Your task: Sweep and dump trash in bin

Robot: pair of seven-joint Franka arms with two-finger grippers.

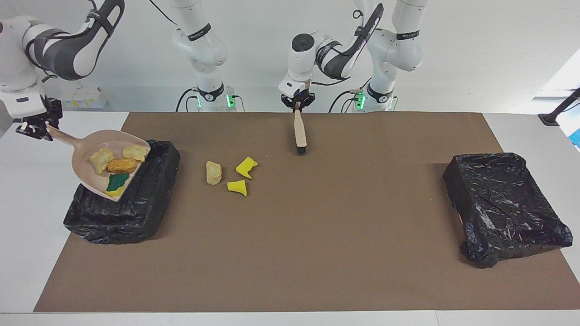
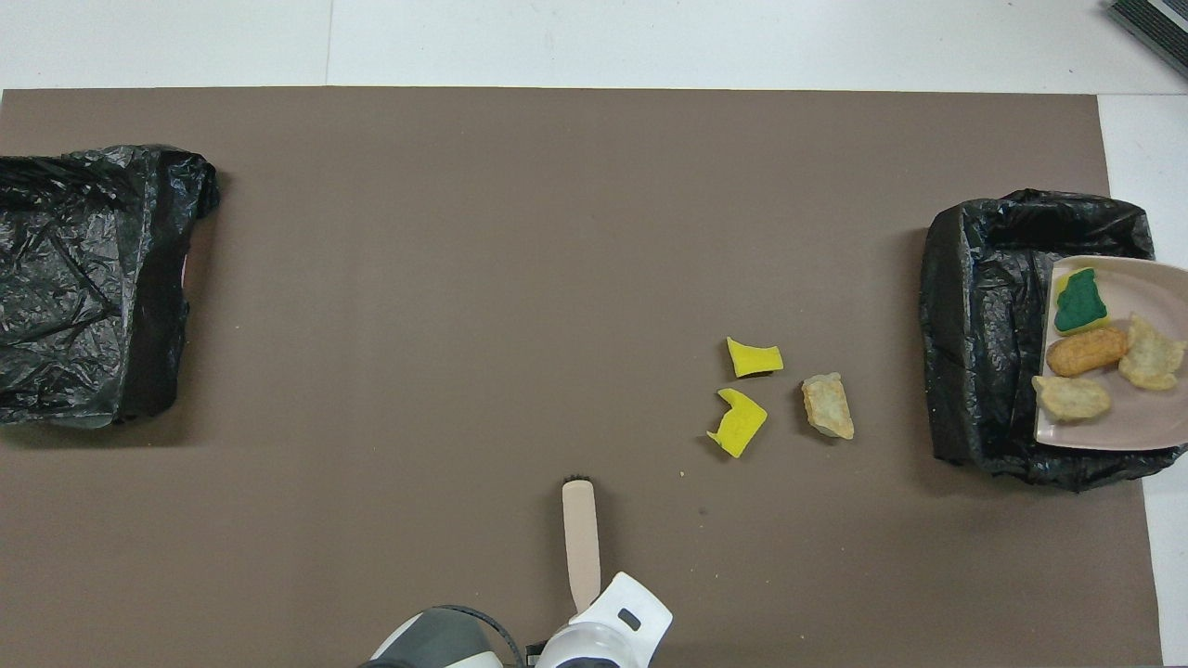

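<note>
Over the right-arm bin: dustpan [image 1: 106,160] held up in the air and tilted, its open edge lowest, above the black-bagged bin [image 1: 136,208] at the right arm's end of the table
Right pincer [image 1: 34,129]: clamped on the dustpan's handle, out past the bin's outer edge, over the white table [image 1: 31,190]
Trash in the dustpan: 4 pieces — 2 pale tan lumps [image 1: 100,160], 1 orange-brown lump [image 1: 121,165] and the yellow-and-green sponge [image 1: 116,183], which lies nearest the open edge
Trash on the mat: 3 pieces lying on the brown mat [image 1: 317,226], beside the bin toward the middle — 1 tan lump [image 1: 213,172] and 2 yellow sponge pieces [image 1: 246,167], close together but apart from each other
Left pincer [image 1: 297,105]: closed on the top of the brush handle, over the mat's edge nearest the robots
Brush [image 1: 299,133]: slanting low out over the mat, black bristles down, at or just above the mat — contact cannot be told
Second bin [image 1: 503,203]: black-bagged, at the left arm's end of the table, well apart from the trash
</note>
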